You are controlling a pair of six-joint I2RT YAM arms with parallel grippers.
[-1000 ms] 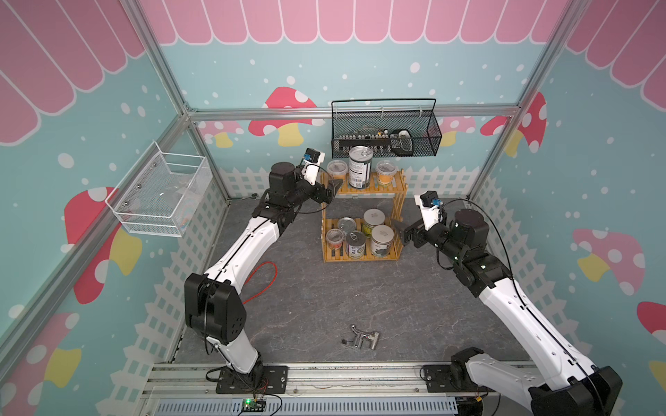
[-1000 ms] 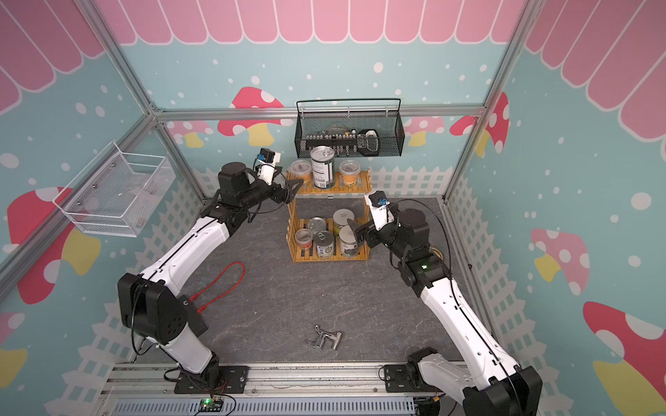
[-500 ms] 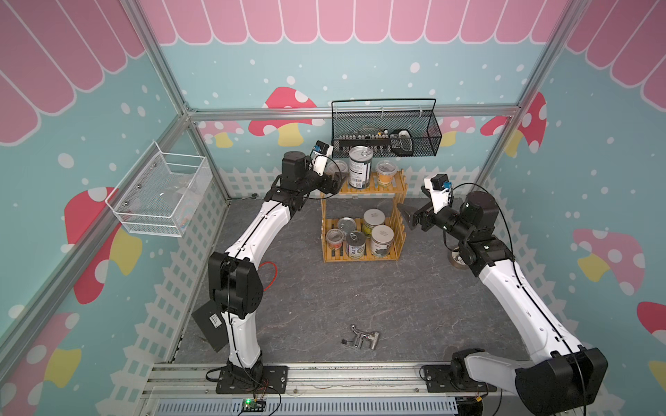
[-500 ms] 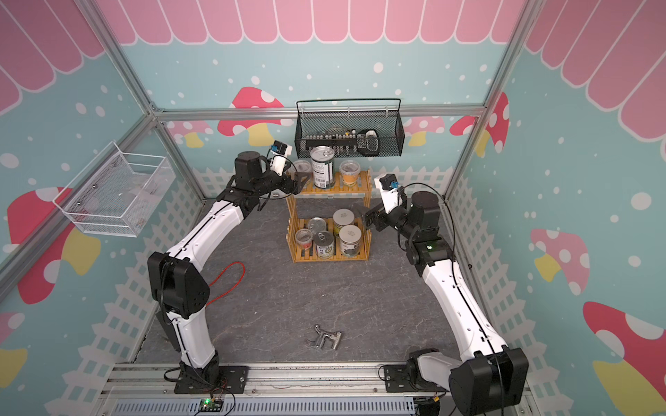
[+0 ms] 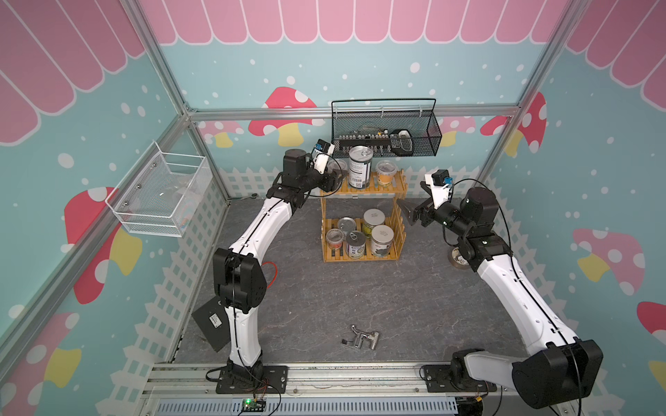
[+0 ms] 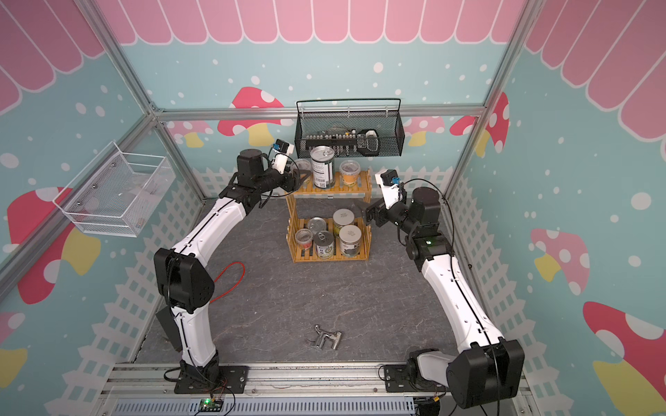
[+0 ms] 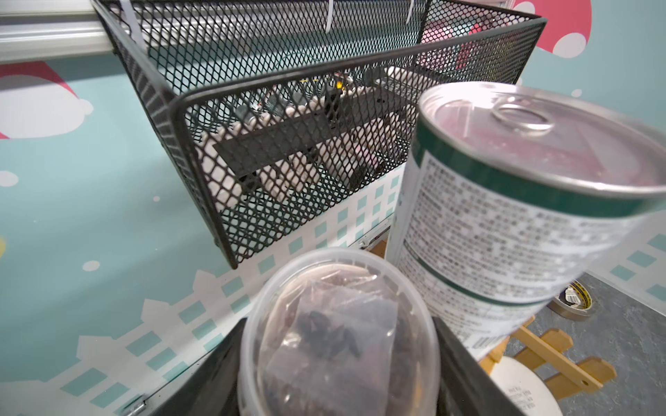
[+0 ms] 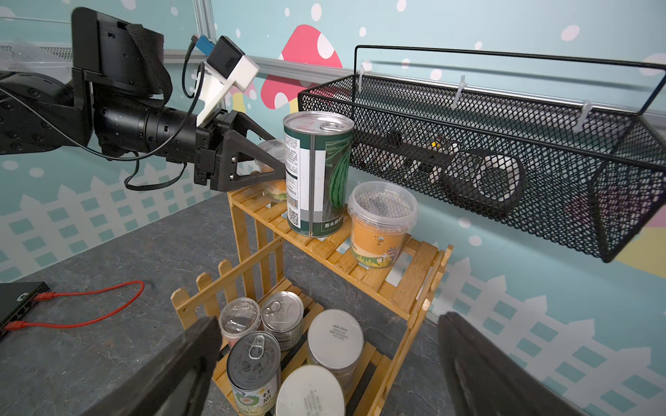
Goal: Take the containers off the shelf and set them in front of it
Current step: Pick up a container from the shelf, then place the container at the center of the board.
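Left gripper [image 8: 275,160] clasping cup [image 7: 338,335], shelf [image 8: 414,284] corner (tight)

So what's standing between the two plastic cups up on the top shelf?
The tall green can stands between them; the right wrist view shows it best.

Scene is lit evenly from above | shadows are kept soft | tall can [image 7: 504,216] is blurred in the left wrist view | lines are bowed near wrist-view edges
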